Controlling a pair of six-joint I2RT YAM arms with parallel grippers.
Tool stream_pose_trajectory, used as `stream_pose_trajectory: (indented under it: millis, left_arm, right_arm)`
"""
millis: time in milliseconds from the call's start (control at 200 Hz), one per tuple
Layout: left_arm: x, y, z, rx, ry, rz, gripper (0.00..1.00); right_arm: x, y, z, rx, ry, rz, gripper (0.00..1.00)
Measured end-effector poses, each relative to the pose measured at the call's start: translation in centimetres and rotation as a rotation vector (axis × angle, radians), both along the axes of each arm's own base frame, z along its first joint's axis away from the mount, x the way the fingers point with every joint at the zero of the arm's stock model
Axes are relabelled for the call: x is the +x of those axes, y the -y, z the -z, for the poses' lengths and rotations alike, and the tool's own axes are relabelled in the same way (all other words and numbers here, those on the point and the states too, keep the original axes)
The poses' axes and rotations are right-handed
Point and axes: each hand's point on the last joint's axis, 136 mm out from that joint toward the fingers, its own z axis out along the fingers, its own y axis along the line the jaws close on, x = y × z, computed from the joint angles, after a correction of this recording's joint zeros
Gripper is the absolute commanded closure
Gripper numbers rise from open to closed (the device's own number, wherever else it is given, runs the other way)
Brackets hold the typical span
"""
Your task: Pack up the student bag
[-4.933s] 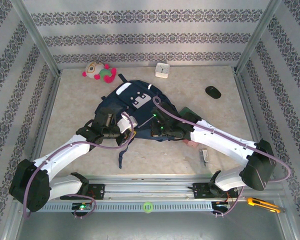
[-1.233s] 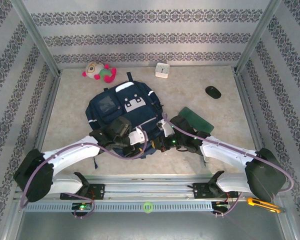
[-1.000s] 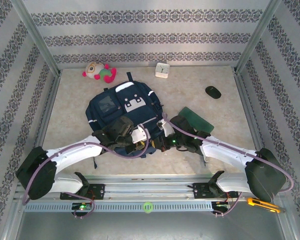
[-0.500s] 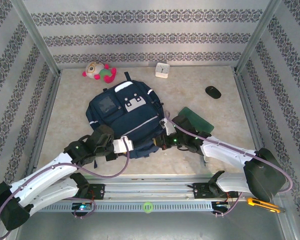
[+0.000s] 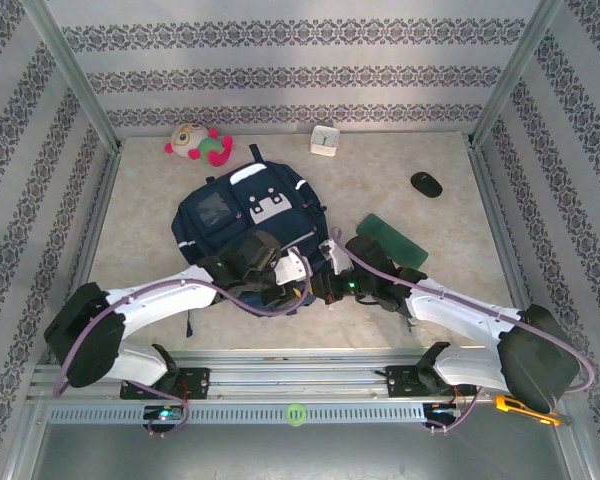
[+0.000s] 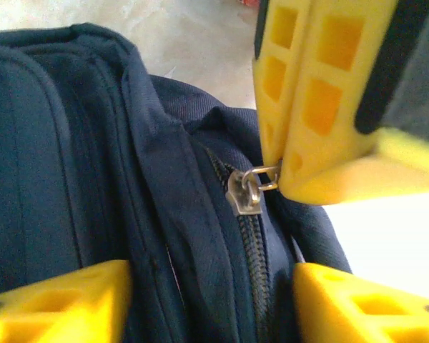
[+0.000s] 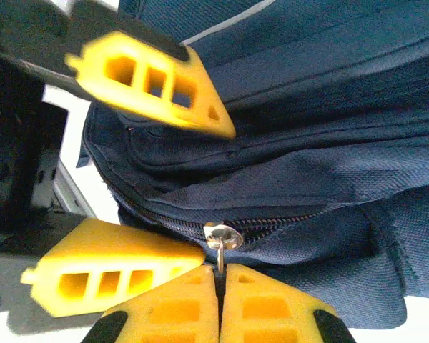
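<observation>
Student bag (image 5: 245, 215) lay flat on the worktop (image 5: 430, 215), left of centre and front side up, its lower edge towards the arms. Both arms reached in and met at that near edge, close together. Right end effector (image 7: 218, 286) was clamped tight, yellow fingers pressed together on the small metal zipper pull (image 7: 220, 239), and the pull stood straight out from the slider. Left end effector (image 6: 211, 300) hung right beside it, jaws roughly half spread with nothing between them but bag fabric, one finger either side of the zip line. From the left wrist you could see the zipper teeth running down the dark blue seam and the other arm's fingertips pinching the ring of the pull. Around the bag: a plush toy (image 5: 198, 143) at the far left, a small white box (image 5: 324, 139) by the back wall, a black mouse (image 5: 426, 183) far right, and a dark green flat piece (image 5: 392, 238) just beside the right arm. A yellow cutter (image 5: 525, 408) sat at the near right corner.
</observation>
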Motion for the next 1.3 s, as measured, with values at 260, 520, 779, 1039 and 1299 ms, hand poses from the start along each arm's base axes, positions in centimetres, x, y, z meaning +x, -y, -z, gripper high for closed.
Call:
stream_pose_trajectory:
  millis: [260, 520, 779, 1039, 1299]
  left_arm:
    - [-0.3, 0.0, -1.0, 0.008, 0.06, 0.06, 1.0]
    - [-3.0, -3.7, -3.1, 0.113, 0.126, 0.162, 1.0]
    - [-5.1, -10.3, -2.7, 0.288, 0.118, 0.125, 1.0]
    - [-6.0, -16.3, -1.6, 0.475, 0.069, 0.042, 0.41]
    - [-5.7, -11.3, -4.0, 0.207, 0.047, -0.004, 0.25]
  right_arm:
    - [1.4, 1.7, 0.0, 0.003, -0.001, 0.088, 1.0]
    - [1.3, 1.4, -1.3, 0.059, 0.012, 0.059, 1.0]
    - [0.1, -0.5, -0.1, 0.06, -0.013, -0.019, 1.0]
    - [-2.2, -4.4, 0.4, 0.098, -0.022, -0.106, 1.0]
    - [-2.2, -4.6, 1.6, 0.074, -0.034, -0.088, 1.0]
